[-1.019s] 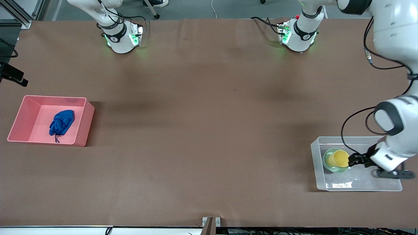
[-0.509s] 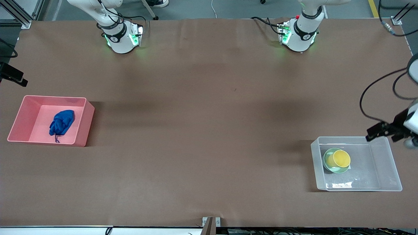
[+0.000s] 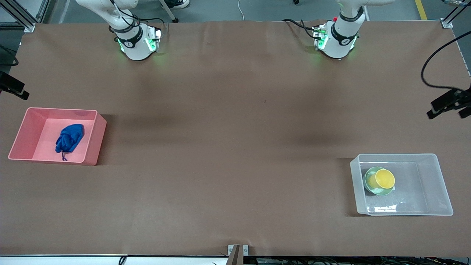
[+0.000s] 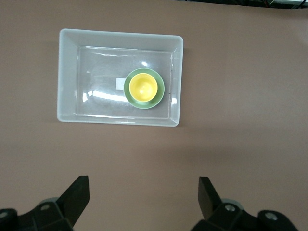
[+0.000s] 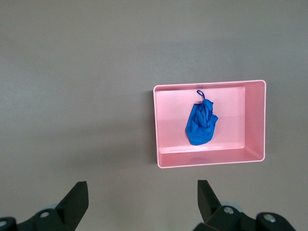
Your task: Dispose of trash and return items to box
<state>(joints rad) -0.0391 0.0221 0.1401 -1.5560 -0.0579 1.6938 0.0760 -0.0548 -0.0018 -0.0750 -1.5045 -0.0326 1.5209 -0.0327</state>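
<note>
The yellow cup [image 3: 384, 178] stands inside the mint-green bowl [image 3: 369, 187], and both sit in the clear box [image 3: 438, 184] near the left arm's end of the table. The left wrist view shows the cup [image 4: 143, 88], the bowl [image 4: 159, 98] and the box [image 4: 67, 77] from above. My left gripper [image 3: 450, 106] [image 4: 143, 197] is open and empty, high over bare table beside the box. The blue trash wad [image 3: 69, 138] lies in the pink bin [image 3: 96, 138]. My right gripper [image 5: 143, 199] is open and empty, high over bare table beside the bin [image 5: 231, 101], and waits.
The pink bin stands at the right arm's end of the table. The two arm bases [image 3: 136, 42] [image 3: 336, 40] stand along the table's edge farthest from the front camera. A small bracket [image 3: 237, 250] sits at the edge nearest to that camera.
My left gripper has risen out of the clear box and drawn away from it, empty. The cup stays in the bowl. The right arm has barely moved.
</note>
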